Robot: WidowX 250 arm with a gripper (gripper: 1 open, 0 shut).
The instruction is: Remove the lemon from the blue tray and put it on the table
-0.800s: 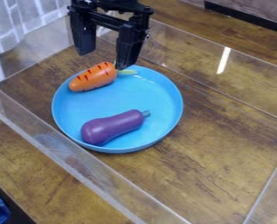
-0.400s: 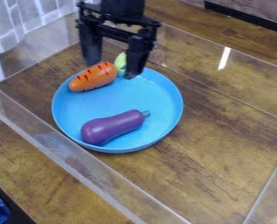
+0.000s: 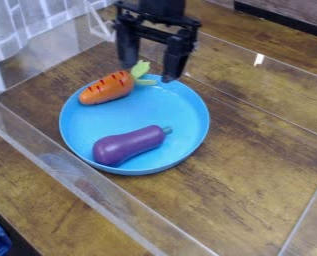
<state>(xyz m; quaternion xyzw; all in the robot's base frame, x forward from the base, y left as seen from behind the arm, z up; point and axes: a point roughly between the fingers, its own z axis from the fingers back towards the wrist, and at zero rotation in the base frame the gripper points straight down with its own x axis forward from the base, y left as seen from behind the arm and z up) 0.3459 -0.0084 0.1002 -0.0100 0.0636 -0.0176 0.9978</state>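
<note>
The round blue tray (image 3: 188, 118) lies in the middle of the dark wooden table (image 3: 254, 190). Just past the tray's far rim a small yellow-green piece, the carrot's leafy top, shows, partly hidden by a gripper finger. My black gripper (image 3: 149, 68) points down over that spot. It is open, with its fingers (image 3: 173, 62) spread wide and gripping nothing. The orange carrot (image 3: 106, 88) rests on the tray's far left rim.
A purple eggplant (image 3: 131, 144) lies inside the tray near its front. Clear acrylic walls (image 3: 41, 150) border the table at the left and front. Bare wood shows to the right of the tray.
The open gripper has moved to the right along the tray's far rim, and the yellow-green piece it was hiding has come into view. The carrot and eggplant have not moved.
</note>
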